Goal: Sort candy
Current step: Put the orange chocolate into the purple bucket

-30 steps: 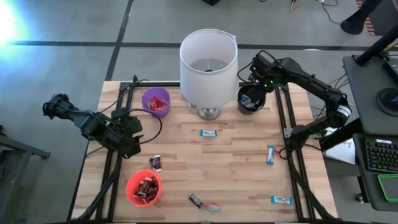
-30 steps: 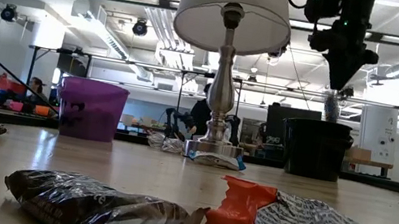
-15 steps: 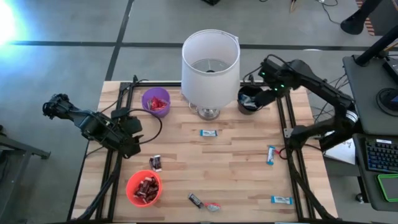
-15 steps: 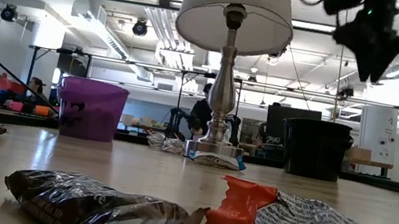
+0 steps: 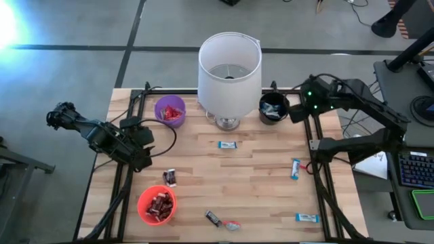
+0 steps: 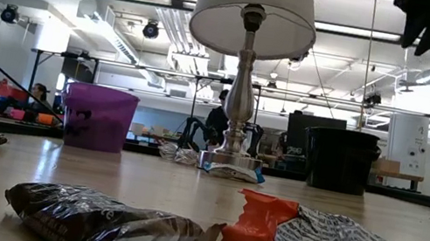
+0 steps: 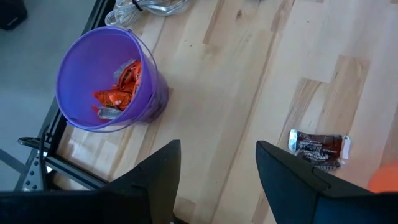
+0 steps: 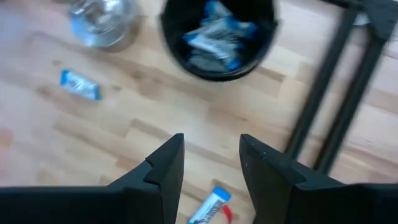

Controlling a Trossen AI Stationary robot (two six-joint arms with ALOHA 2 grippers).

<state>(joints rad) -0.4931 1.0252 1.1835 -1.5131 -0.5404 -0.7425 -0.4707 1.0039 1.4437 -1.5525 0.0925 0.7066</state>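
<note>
The right gripper (image 5: 296, 114) has pulled back from over the black cup (image 5: 273, 108) to the table's right edge at about two o'clock, high above the wood, its fingers (image 8: 163, 169) parted and holding nothing. The black cup, at one o'clock beside the lamp (image 5: 229, 73), holds blue-and-white candy (image 8: 214, 32).

The left gripper (image 5: 144, 146) waits over the left edge at nine o'clock, fingers (image 7: 157, 176) spread and empty, looking down on the purple cup (image 7: 106, 81) with red-wrapped pieces inside.

Loose candy lies across the table: one blue-and-white bar (image 5: 227, 144) near the centre just below the lamp base, another (image 5: 296, 169) at three o'clock near the right rail, a third (image 5: 306, 217) at five o'clock. A dark bar (image 5: 169, 177) lies at eight o'clock, above the red cup (image 5: 156, 204), which is filled with dark-wrapped pieces at seven o'clock. A dark piece (image 5: 213, 217) and a red piece (image 5: 232, 225) lie touching at six o'clock by the front edge.
</note>
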